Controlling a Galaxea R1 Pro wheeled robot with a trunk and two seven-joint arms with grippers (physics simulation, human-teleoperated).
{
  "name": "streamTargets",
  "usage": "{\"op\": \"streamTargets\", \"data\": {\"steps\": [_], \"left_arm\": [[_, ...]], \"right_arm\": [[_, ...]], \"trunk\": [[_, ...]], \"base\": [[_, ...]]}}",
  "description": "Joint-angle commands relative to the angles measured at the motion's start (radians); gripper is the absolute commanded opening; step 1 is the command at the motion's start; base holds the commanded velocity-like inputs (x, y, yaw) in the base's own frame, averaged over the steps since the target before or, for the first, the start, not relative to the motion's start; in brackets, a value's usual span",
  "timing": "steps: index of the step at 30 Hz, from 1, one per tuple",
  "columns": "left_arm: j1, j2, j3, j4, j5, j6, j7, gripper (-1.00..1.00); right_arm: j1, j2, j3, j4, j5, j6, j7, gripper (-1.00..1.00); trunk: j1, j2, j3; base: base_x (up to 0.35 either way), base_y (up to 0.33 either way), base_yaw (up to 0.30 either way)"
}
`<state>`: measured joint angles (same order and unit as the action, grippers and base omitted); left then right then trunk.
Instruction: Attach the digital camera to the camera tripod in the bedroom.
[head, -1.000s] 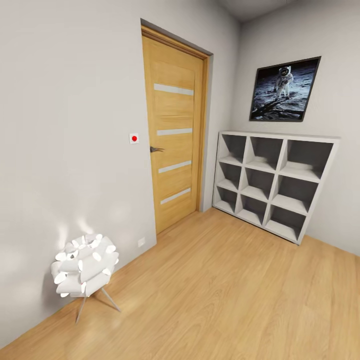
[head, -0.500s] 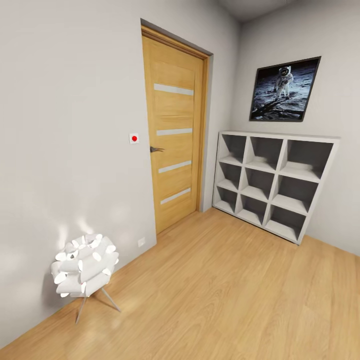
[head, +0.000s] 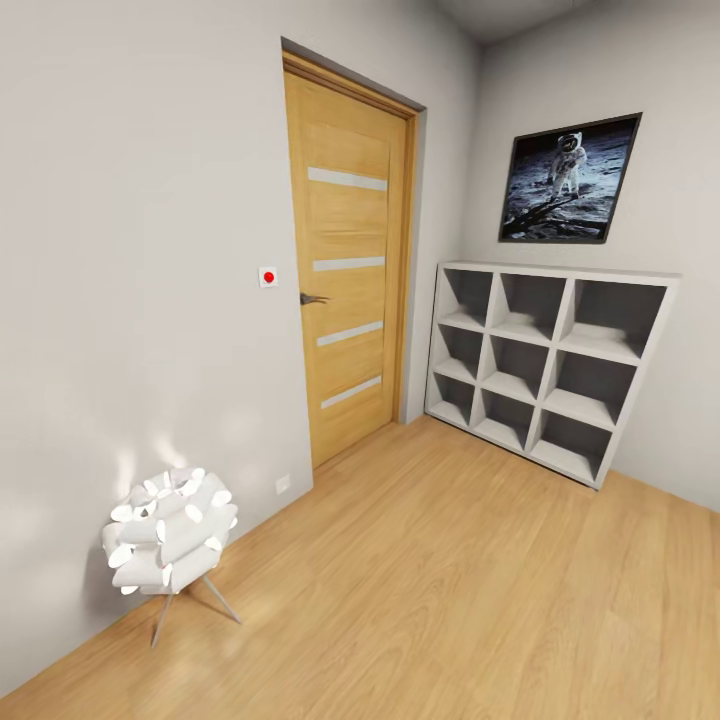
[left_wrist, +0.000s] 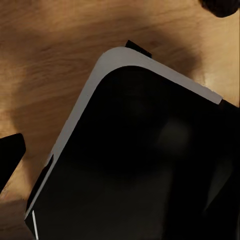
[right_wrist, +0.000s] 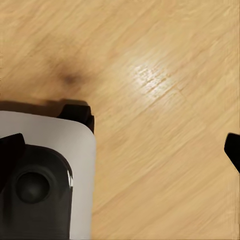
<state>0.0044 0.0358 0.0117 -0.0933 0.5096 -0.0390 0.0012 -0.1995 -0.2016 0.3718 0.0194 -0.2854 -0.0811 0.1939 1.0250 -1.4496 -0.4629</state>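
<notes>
The robot is at the searching step, I think: it faces a corner of a room, and neither the digital camera nor the camera tripod is anywhere in front of me, so where they are I cannot say. The next move, in my judgement, calls for turning or driving the base until the bedroom things come before the head camera; only then can an arm reach.

The biggest thing here is the white wall (head: 130, 250) on the left, plain and long. Under it runs the wood plank floor (head: 450, 600), light, glossy and bare where the robot would roll. In the wall stands a closed wooden door (head: 350, 270) with four pale stripes and a dark handle. At the far wall there is a white cube shelf (head: 550, 365), nine compartments, all empty as far as I see. Above it hangs a framed astronaut picture (head: 570, 178). Low by the left wall stands a white petal-shaped lamp (head: 170, 535) on thin legs. Smallest is a red button switch (head: 268, 277) beside the door.

Both wrist cameras look down on the floor and on the robot base (left_wrist: 135, 160), dark with a pale edge. Dark finger tips show at the edges there, but whether the grippers are wide or narrow I cannot tell; nothing seems to be held.
</notes>
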Motion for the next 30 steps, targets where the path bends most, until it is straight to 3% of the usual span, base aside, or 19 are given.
{"op": "streamTargets", "data": {"steps": [1, 6, 7, 10, 11, 12, 13, 15, 16, 17, 21, 23, 28, 30], "left_arm": [[0.0, 0.012, 0.001, -0.013, 0.002, 0.002, 0.001, 1.0], [-0.001, 0.136, 0.003, -0.167, 0.007, 0.074, -0.001, 1.0], [0.0, 0.185, 0.005, -0.24, 0.011, 0.144, -0.003, 1.0], [-0.004, 0.245, 0.008, -0.362, 0.024, 0.289, -0.003, 1.0], [-0.012, 0.273, 0.009, -0.451, 0.034, 0.392, -0.002, 1.0], [-0.055, 0.303, 0.011, -0.634, 0.05, 0.576, 0.0, 1.0], [-0.07, 0.307, 0.011, -0.676, 0.052, 0.612, 0.0, 1.0], [-0.104, 0.309, 0.012, -0.752, 0.056, 0.673, 0.001, 1.0], [-0.147, 0.308, 0.012, -0.809, 0.06, 0.721, 0.001, 1.0], [-0.257, 0.282, 0.013, -0.859, 0.065, 0.787, 0.002, 1.0], [-0.354, 0.238, 0.012, -0.855, 0.063, 0.817, 0.007, 1.0], [-0.41, 0.18, 0.012, -0.865, 0.06, 0.829, 0.02, 1.0], [-0.431, 0.107, 0.008, -0.894, 0.052, 0.835, 0.053, 1.0], [-0.433, 0.093, 0.007, -0.9, 0.052, 0.836, 0.069, 1.0]], "right_arm": [[-0.001, -0.001, 0.011, -0.003, -0.002, -0.002, 0.006, 1.0], [-0.018, -0.003, 0.016, -0.075, 0.019, 0.091, 0.007, 1.0], [-0.053, -0.003, 0.014, -0.113, 0.021, 0.162, 0.005, 1.0], [-0.131, -0.003, 0.004, -0.18, 0.023, 0.291, 0.003, 1.0], [-0.188, -0.003, -0.01, -0.226, 0.024, 0.382, 0.002, 1.0], [-0.292, -0.003, -0.058, -0.315, 0.024, 0.545, 0.001, 1.0], [-0.316, -0.003, -0.073, -0.335, 0.025, 0.579, 0.0, 1.0], [-0.36, -0.002, -0.105, -0.375, 0.025, 0.638, 0.0, 1.0], [-0.398, -0.002, -0.137, -0.413, 0.026, 0.685, 0.003, 1.0], [-0.455, -0.001, -0.191, -0.486, 0.026, 0.745, 0.009, 1.0], [-0.488, -0.001, -0.231, -0.568, 0.026, 0.78, 0.012, 1.0], [-0.503, 0.003, -0.287, -0.701, 0.025, 0.829, 0.014, 1.0], [-0.509, 0.01, -0.341, -0.866, 0.024, 0.941, 0.016, 1.0], [-0.51, 0.011, -0.347, -0.891, 0.024, 0.973, 0.017, 1.0]], "trunk": [[0.0, 0.0, -0.001], [0.0, 0.0, -0.001], [0.0, 0.0, -0.001], [0.0, 0.0, -0.001], [0.0, 0.0, -0.001], [0.0, 0.0, -0.001], [0.0, 0.0, -0.001], [0.0, 0.0, -0.001], [0.0, 0.0, -0.001], [0.0, 0.0, -0.001], [0.0, 0.0, -0.001], [0.0, 0.0, -0.001], [0.0, 0.0, -0.001], [0.0, 0.0, -0.001]], "base": [[0.0, 0.0, 0.0], [0.0, 0.0, 0.0], [0.0, 0.0, 0.0], [0.0, 0.0, 0.0], [0.0, 0.0, 0.0], [0.0, 0.0, 0.0], [0.0, 0.0, 0.0], [0.0, 0.0, 0.0], [0.0, 0.0, 0.0], [0.0, 0.0, 0.0], [0.0, 0.0, 0.0], [0.0, 0.0, 0.0], [0.0, 0.0, 0.0], [0.0, 0.0, 0.0]]}}
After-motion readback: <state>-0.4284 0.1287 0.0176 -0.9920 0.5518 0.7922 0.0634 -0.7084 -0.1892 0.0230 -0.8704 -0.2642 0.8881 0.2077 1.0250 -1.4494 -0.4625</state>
